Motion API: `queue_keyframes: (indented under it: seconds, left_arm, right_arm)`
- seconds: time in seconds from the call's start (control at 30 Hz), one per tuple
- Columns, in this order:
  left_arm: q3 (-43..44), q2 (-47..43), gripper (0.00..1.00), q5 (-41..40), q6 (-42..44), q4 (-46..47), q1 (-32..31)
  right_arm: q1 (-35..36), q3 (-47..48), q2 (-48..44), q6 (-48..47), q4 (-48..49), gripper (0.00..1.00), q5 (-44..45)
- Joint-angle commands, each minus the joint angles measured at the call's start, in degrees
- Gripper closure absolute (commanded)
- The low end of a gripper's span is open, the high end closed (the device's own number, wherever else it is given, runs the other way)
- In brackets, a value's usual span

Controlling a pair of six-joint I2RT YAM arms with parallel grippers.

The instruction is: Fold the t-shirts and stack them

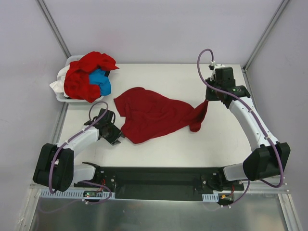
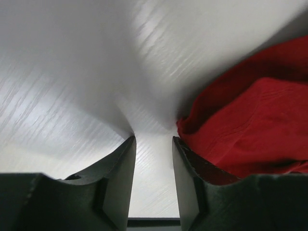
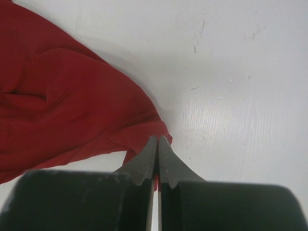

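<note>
A deep-red t-shirt (image 1: 154, 114) lies crumpled and spread in the middle of the white table (image 1: 221, 139). My right gripper (image 1: 208, 99) is shut on its right corner, and the cloth rises in a peak toward it; in the right wrist view the red cloth (image 3: 62, 106) runs into the closed fingertips (image 3: 158, 139). My left gripper (image 1: 119, 137) sits low at the shirt's near-left edge. Its jaws stand apart (image 2: 154, 140) over bare table, with the red cloth (image 2: 250, 130) lying against the outside of the right finger (image 2: 187, 173). Nothing is between them.
A white bin (image 1: 60, 95) at the far left corner holds a heap of red t-shirts (image 1: 86, 77) with a bright blue one (image 1: 100, 82) among them. Grey walls close the table's back and sides. Both arm bases stand on the black bar (image 1: 154, 180) at the near edge.
</note>
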Motion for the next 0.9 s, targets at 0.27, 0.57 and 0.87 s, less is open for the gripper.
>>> queue_keyframes:
  seconds: [0.27, 0.57, 0.87]
  left_arm:
    - [3.40, 1.94, 0.56, -1.22, 13.41, 5.29, 0.48]
    - [5.78, -2.45, 0.57, 0.98, 19.92, 5.65, -2.50]
    - [8.94, 6.86, 0.55, 4.49, 24.24, 13.29, -6.99]
  right_arm:
    - [0.81, 0.70, -1.08, 0.60, -0.61, 0.99, 0.53]
    - [1.51, 1.40, -0.47, 0.95, -0.96, 0.99, 1.15]
    - [2.92, 2.63, 1.20, 1.22, -1.05, 0.99, 1.15]
